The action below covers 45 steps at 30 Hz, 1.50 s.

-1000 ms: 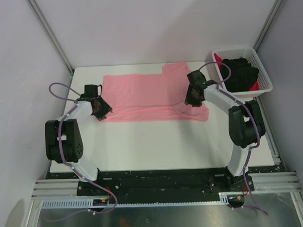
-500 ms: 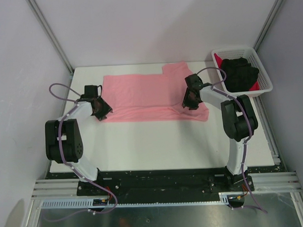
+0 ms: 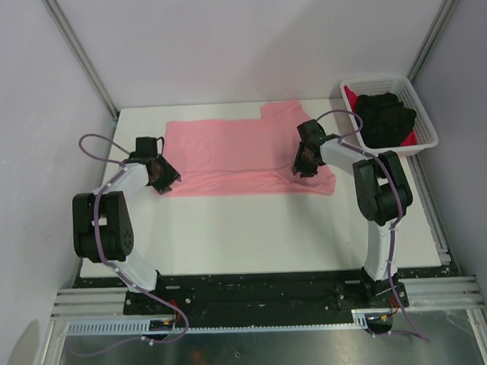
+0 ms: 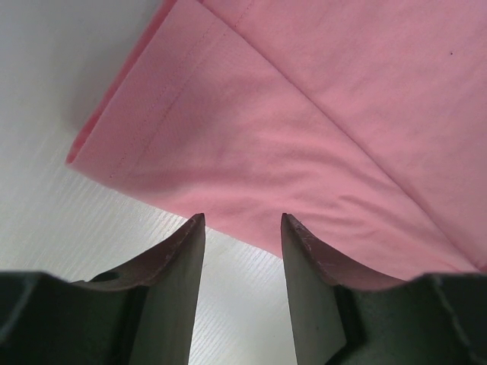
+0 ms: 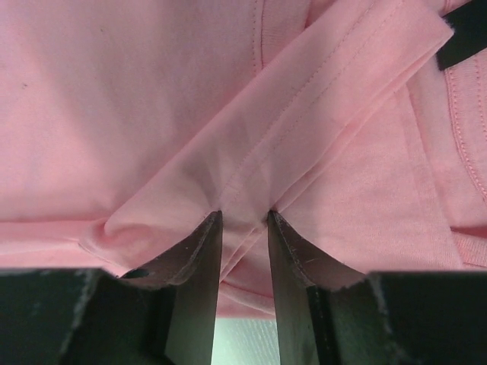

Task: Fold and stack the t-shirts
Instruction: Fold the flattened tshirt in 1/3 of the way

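right gripper (image 3: 304,166) in on pink shirt (image 3: 234,155)

vs a sec ago, r arm's elbow has swung inward & its gripper edged left; l arm unchanged. white table (image 3: 229,231) carries the pink shirt, spread flat on far half. basket (image 3: 422,144) at far-right corner holds black shirt (image 3: 388,117) over red shirt (image 3: 350,93). right gripper closing on a raised fold nr the shirt's right end. left gripper (image 4: 242,220) released, fingers apart at shirt's near-left corner, nothing betw them.

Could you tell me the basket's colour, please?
The basket is white; top external view.
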Motion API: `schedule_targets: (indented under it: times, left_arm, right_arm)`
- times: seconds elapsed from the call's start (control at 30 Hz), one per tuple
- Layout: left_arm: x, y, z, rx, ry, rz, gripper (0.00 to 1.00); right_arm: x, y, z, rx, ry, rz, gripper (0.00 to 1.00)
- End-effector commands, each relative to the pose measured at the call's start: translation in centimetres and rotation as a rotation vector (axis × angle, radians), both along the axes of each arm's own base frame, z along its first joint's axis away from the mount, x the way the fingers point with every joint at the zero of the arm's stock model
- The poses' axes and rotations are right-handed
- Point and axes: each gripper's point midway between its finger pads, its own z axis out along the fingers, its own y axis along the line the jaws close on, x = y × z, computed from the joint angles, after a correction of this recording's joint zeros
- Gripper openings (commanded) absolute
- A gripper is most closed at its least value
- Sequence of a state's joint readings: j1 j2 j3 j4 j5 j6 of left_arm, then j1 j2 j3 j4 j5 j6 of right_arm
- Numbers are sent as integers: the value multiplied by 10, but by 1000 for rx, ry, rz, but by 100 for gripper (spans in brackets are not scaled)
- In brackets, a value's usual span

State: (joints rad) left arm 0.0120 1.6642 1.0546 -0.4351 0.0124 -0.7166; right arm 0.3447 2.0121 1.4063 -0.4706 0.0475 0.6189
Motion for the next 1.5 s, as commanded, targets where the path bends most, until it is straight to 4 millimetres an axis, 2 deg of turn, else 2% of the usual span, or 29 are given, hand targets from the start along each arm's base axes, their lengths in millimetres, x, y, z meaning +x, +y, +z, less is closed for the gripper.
schedule_targets:
  times: [0.0, 0.1, 0.3, 0.43, 0.67, 0.9, 1.03, 1.27, 1.47]
  left_arm:
    - [3, -2, 2, -5, -17, -5, 49]
    - [3, -2, 2, -6, -17, -4, 49]
    - [3, -2, 2, -4, -17, -4, 49]
    - [3, -2, 1, -4, -13, -4, 49]
    - [3, -2, 1, -4, -14, -4, 49]
    - [3, -1, 1, -1, -13, -5, 49]
    - [4, -2, 0, -1, -12, -7, 49]
    - [6, -2, 1, -4, -14, -12, 49]
    - [6, -2, 1, -3, -15, -14, 49]
  right_arm:
    - [4, 2, -8, 17, 3, -13, 35]
    - [5, 1, -7, 19, 0, -15, 31]
    - [13, -2, 2, 41, -28, -34, 9]
    - [18, -4, 9, 48, -43, -40, 5]
    - [31, -3, 19, 38, -56, -36, 3]
    - [53, 6, 34, 35, -87, -21, 2]
    - [65, 13, 30, 27, -84, -5, 2]
    - [83, 17, 19, 1, -81, 20, 9]
    - [96, 19, 24, -8, -119, 51, 18]
